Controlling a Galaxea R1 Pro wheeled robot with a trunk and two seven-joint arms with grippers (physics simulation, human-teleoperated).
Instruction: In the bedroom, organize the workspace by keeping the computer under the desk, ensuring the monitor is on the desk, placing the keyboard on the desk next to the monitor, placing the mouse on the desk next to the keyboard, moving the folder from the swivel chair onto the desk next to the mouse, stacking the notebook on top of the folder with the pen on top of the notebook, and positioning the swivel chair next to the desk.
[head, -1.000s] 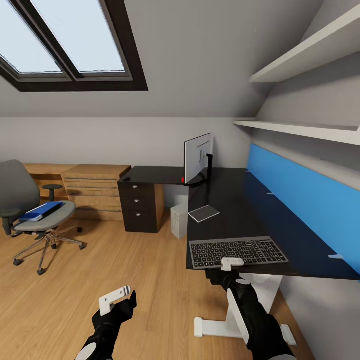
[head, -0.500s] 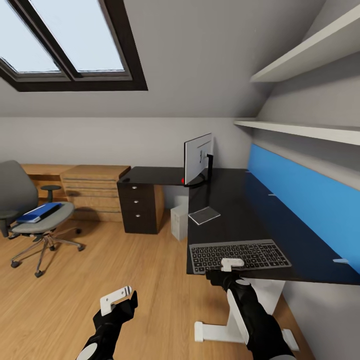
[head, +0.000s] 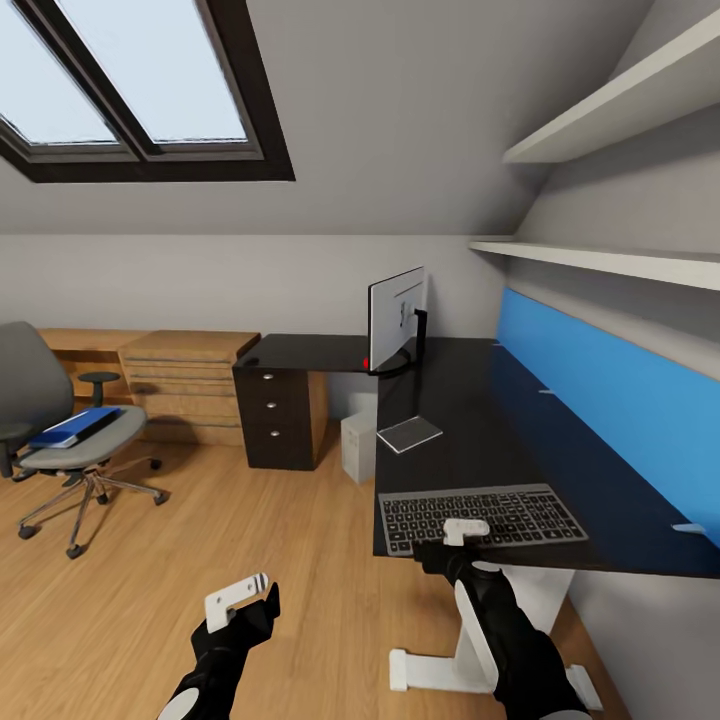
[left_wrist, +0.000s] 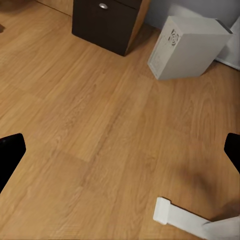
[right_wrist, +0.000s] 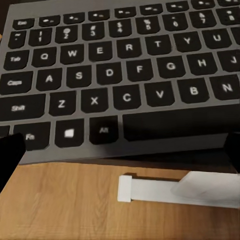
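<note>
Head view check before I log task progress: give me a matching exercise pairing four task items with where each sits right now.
Items:
1. slim dark grey keyboard
2. thick bright blue folder
3. small grey-white computer tower
4. wide flat monitor

Places:
A. on the grey swivel chair seat
B. on the floor beneath the glossy black desk
C. desk's near edge, by the right claw
D. desk's inner corner

Pairs: 1-C, 2-A, 3-B, 4-D

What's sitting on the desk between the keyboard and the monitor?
In the head view, one thin flat dark grey notebook lies on the black desk between the keyboard and the monitor; the rest is bare.
</note>
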